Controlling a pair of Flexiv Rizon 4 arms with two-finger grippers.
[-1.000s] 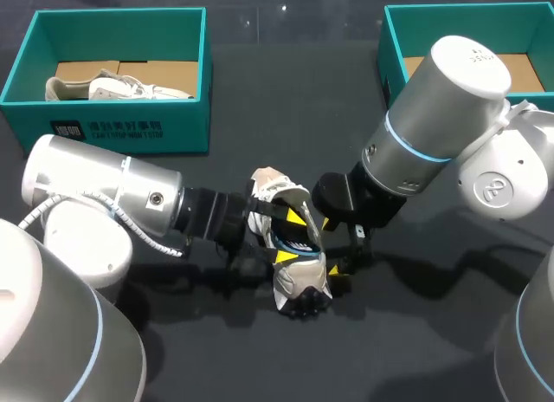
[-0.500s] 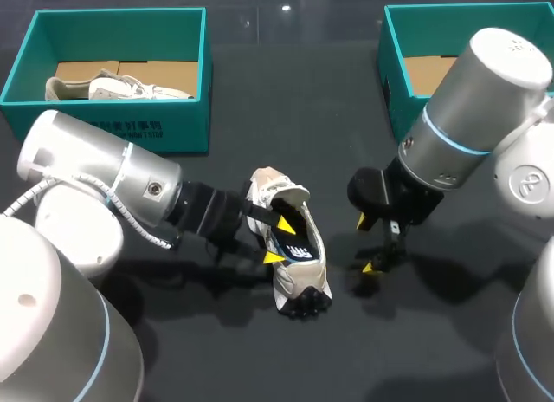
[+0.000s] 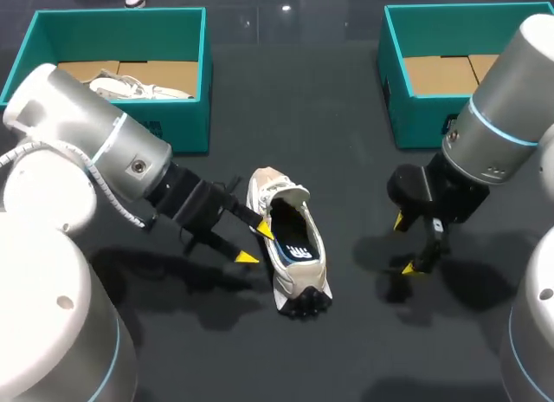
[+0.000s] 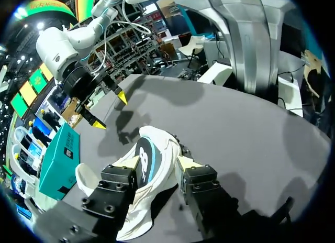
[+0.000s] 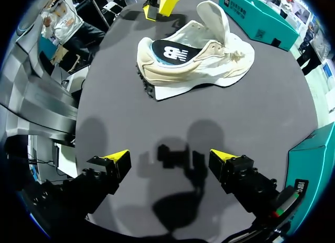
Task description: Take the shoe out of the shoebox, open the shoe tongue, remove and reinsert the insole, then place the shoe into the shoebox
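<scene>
Dark grey table (image 3: 346, 99); soft shadows across it.

Left gripper (image 3: 255, 244), in from nine o'clock, holds its fingers spread; right gripper (image 3: 404, 244), at three o'clock, gapes wide too.

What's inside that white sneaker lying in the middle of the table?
A dark insole with a white mark lies in the cream-white sneaker. Its front part is hidden beneath the raised tongue and the upper.

Right gripper (image 5: 170, 156): fingers spread wide over the table (image 5: 120, 112), nothing between them. Ahead lies the shoe (image 5: 209, 59), tongue (image 5: 214, 15) raised, dark insole (image 5: 170, 52) showing. Left gripper (image 5: 158, 7) just beyond it.
</scene>
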